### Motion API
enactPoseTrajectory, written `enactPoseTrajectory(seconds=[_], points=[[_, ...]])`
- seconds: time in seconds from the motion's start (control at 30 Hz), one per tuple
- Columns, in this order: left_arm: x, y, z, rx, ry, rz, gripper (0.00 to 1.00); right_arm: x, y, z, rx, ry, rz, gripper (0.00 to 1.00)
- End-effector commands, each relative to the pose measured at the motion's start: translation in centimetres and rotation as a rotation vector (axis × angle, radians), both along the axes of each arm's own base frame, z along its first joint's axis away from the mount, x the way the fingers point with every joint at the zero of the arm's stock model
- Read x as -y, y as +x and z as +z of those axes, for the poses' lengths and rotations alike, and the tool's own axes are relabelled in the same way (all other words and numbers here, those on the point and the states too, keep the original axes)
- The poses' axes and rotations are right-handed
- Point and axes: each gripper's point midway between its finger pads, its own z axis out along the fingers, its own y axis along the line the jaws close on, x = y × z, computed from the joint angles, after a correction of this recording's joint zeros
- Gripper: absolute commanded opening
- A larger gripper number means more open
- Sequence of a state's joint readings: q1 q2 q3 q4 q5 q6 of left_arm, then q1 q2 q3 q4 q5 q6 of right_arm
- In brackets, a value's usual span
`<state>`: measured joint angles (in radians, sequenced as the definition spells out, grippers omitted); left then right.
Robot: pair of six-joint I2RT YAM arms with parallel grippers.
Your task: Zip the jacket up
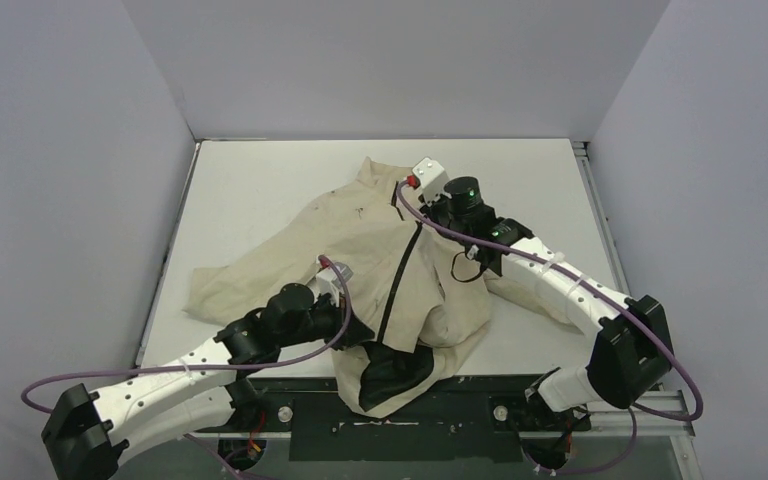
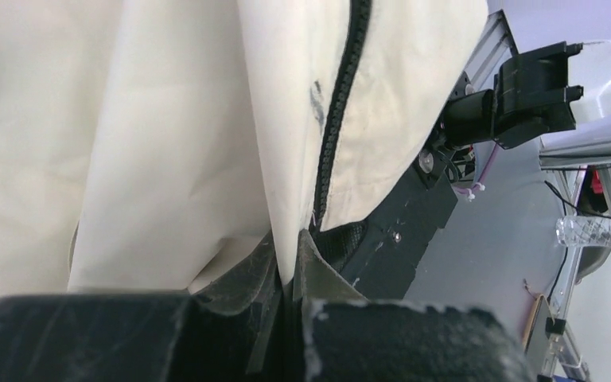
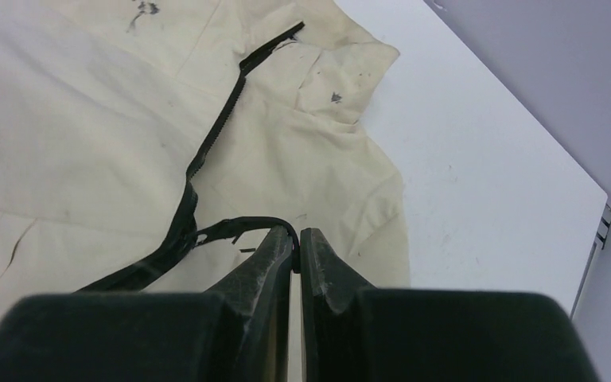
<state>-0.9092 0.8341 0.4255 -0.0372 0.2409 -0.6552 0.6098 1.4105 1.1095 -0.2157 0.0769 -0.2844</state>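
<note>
The beige jacket [image 1: 360, 250] lies on the white table, collar at the far end, hem with black lining [image 1: 390, 370] hanging over the near edge. Its black zipper [image 1: 400, 270] runs down the middle and is closed from the hem up to mid-chest. My left gripper [image 1: 360, 328] is shut on a fold of the jacket's hem beside the zipper [image 2: 296, 263]. My right gripper [image 1: 422, 215] is shut on the black zipper pull [image 3: 282, 225], which leads back to the slider [image 3: 184, 239]. Above the slider the zipper [image 3: 231, 103] lies open up to the collar [image 3: 342, 72].
The white table [image 1: 520, 170] extends around the jacket, with grey walls on three sides. A black mounting plate and rail [image 1: 480, 405] run along the near edge. A water bottle [image 2: 601, 231] shows off the table in the left wrist view.
</note>
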Motion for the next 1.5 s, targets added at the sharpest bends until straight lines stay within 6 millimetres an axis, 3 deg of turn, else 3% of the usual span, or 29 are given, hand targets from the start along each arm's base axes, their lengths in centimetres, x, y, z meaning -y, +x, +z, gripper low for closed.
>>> enactPoseTrajectory(seconds=[0.0,0.23,0.43,0.53,0.7,1.0,1.13,1.27,1.47], points=[[-2.6,-1.8,-1.1,-0.130,0.110,0.062,0.00,4.2,5.9,6.8,0.227,0.105,-0.220,0.00],[-4.3,0.5,2.6,-0.078,0.118,0.233,0.00,7.9,8.7,7.2,0.252,0.090,-0.356,0.00],[-8.9,3.9,6.8,0.041,0.178,0.505,0.00,10.8,10.3,9.2,0.313,0.125,-0.496,0.00],[-10.1,5.3,8.3,0.097,0.214,0.558,0.00,12.4,10.8,9.8,0.327,0.134,-0.559,0.00],[-10.9,9.0,8.9,0.144,0.306,0.572,0.00,15.2,10.9,10.5,0.338,0.128,-0.636,0.00],[-16.2,19.2,10.5,0.107,0.265,0.615,0.00,20.7,10.4,11.9,0.339,0.193,-0.756,0.00],[-17.0,23.0,12.1,0.121,0.258,0.612,0.00,22.6,10.1,13.3,0.361,0.230,-0.795,0.00],[-18.2,25.4,12.7,0.140,0.294,0.666,0.00,24.5,9.7,13.5,0.356,0.243,-0.838,0.00],[-23.5,26.6,12.6,0.141,0.366,0.848,0.00,27.5,8.5,12.6,0.344,0.270,-0.924,0.00]])
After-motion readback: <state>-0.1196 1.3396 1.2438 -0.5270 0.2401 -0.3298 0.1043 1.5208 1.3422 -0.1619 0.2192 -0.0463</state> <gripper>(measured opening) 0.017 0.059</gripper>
